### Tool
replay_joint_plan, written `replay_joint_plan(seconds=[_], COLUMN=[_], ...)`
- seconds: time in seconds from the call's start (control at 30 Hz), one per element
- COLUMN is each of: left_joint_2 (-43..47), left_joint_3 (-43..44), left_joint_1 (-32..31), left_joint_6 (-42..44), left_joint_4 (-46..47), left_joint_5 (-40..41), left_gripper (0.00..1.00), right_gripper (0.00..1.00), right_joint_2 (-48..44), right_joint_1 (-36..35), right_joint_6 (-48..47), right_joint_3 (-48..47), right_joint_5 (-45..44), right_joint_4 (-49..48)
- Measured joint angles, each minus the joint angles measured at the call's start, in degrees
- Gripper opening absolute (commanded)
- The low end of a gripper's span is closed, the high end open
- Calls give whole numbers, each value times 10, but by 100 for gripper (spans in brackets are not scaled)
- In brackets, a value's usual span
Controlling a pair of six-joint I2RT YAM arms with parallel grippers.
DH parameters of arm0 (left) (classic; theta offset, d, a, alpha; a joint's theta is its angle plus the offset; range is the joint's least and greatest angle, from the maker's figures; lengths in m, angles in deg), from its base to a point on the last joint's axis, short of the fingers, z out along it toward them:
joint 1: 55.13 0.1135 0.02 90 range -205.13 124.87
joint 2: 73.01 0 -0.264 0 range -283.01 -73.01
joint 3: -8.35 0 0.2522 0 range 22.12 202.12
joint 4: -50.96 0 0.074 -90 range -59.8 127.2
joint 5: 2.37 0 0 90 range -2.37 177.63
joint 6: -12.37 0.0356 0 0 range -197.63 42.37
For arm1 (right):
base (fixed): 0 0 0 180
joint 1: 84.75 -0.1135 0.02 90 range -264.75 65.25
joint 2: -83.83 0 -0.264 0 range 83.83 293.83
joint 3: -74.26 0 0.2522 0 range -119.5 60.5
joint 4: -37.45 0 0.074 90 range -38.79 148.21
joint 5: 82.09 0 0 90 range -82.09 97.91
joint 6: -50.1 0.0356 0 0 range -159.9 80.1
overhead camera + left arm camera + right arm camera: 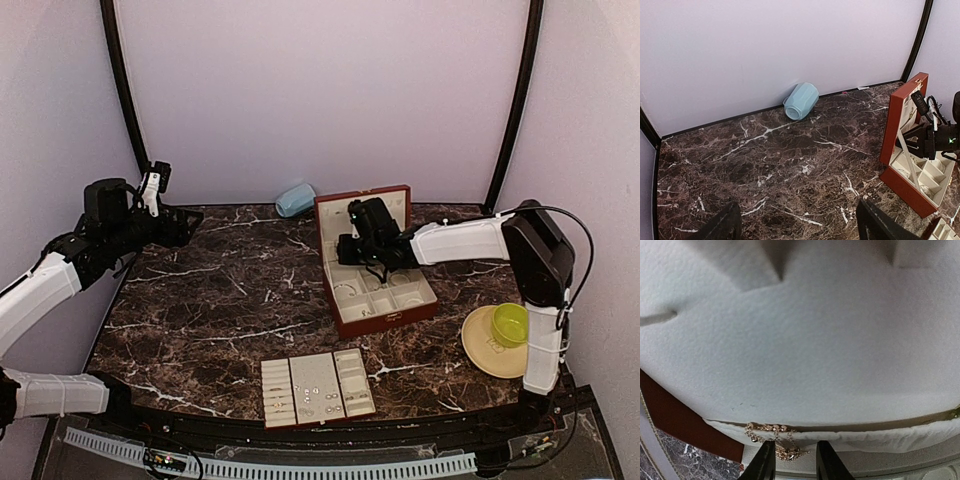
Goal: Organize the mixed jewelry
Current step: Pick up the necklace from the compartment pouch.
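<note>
On the dark marble table, only the right wrist view shows a gold chain lying between the half-closed fingers of the right gripper, not yet pinched; the left gripper is spread wide, empty.

Gold beaded chain bunched on cream lining edge, tiny shiny pieces in tray slots

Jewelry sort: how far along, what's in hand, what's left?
Partly done. Several small pieces already sit in the flat tray at the near edge. In hand: the right gripper is inside the open red box, its fingers straddling a gold chain at the cream lining's edge, not yet clamped. Left gripper hangs open, idle. Whether more remains in the box compartments can't be told.
</note>
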Motion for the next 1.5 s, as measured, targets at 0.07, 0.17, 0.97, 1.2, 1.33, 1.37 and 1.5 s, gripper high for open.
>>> replay_joint_plan(seconds=[0.07,0.17,0.97,1.2,1.33,1.37,1.5], left_joint_2=[0,0,0,0,0,0,0], left_joint_3=[0,0,-3,-4,-6,-6,-6], left_joint_1=[0,0,0,0,0,0,0], left_joint_6=[0,0,0,0,0,0,0], left_joint_4=[0,0,0,0,0,0,0], left_joint_5=[0,0,0,-1,-2,-2,-2], left_gripper=[81,82,81,82,82,82,82], right_gripper=[27,25,0,0,0,0,0], right_joint_2=[4,8,21,-5,-27,-34,-56], right_joint_1=[0,0,-7,-7,-8,-8,-8], right_joint_6=[0,1,10,10,12,12,14], right_joint_3=[-3,-5,-7,36,52,55,65], right_joint_5=[-1,-2,-13,5,10,11,13], right_joint_4=[-2,-5,-25,-72,-89,-94,-108])
